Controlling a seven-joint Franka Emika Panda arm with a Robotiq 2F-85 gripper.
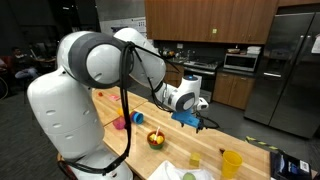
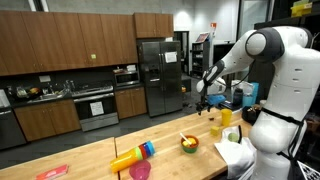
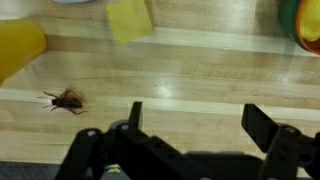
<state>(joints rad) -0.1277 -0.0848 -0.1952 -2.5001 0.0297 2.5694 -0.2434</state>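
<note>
Currently the fingers [image 3: 265,125] stand wide over bare bench [image 3: 180,60]. Descending here would likely miss the spider [image 3: 65,99], off to their left.

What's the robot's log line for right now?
gripper: open, empty | above: table | nearest: yellow block | also: cup

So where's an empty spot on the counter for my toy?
The wood counter is bare under the open tool, between the dark spider-like thing and the bowl. It's crowded beyond that, by the yellow cup and yellow block.
</note>
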